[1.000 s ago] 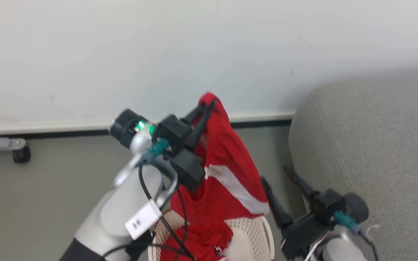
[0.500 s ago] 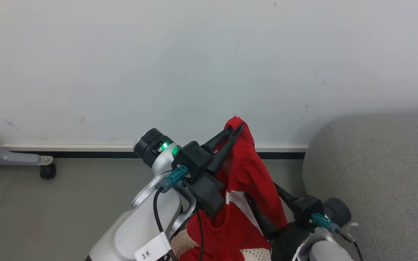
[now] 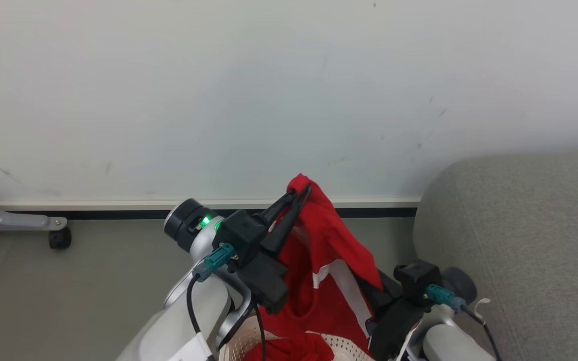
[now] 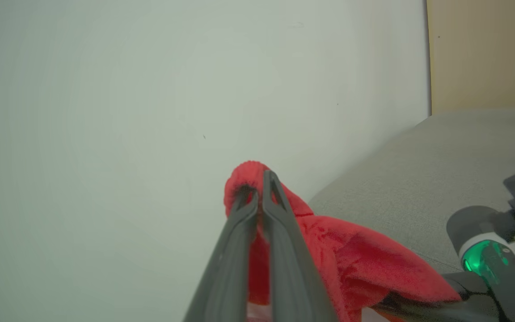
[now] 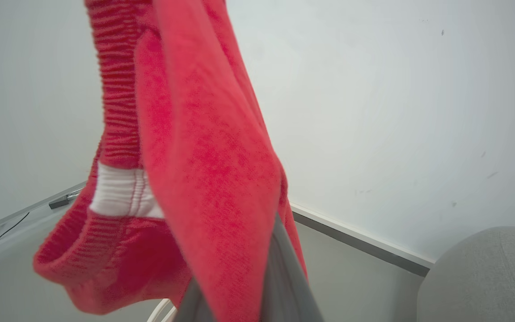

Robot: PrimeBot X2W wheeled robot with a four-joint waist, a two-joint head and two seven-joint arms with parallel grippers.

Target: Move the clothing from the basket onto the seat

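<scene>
Step (judged): first piece of clothing lifted above the basket; carry to the sofa not yet done.
Left gripper [image 3: 301,192]: closed tight on a bunched fold at the top of the red garment [image 3: 329,250]. In the left wrist view the two fingers meet with cloth puffed over their tips.
Right gripper [image 3: 382,288]: low, to the right of the hanging cloth, with its fingers tucked under it. In the right wrist view red fabric drapes over one grey finger. Whether it pinches the cloth or only touches it, cannot tell.
Garment axis: hangs long and roughly upright from the left pinch, with the white stripe running down its right side. Its lower end reaches the basket [image 3: 341,344]; whether it is free of the rim, cannot tell.
Second garment [image 3: 289,349]: red heap lying inside the basket.
Key relation: the sofa [image 3: 520,240] lies to the robot's right of the held garment, just beyond the right gripper. The left arm carries the load, but the right arm is nearer the target.
Next move (judged): raise until the tail is out of the basket, then swing right over the cushion.
Risk (judged): the tail may snag on the rim or drag the second piece along.
Surface: grey fabric, rounded edge, broad enough for a loose drop.
Room: pale wall [image 3: 269,100], dark skirting strip, grey floor [image 3: 68,301], a metal leg with a caster [image 3: 58,236] far left.
</scene>
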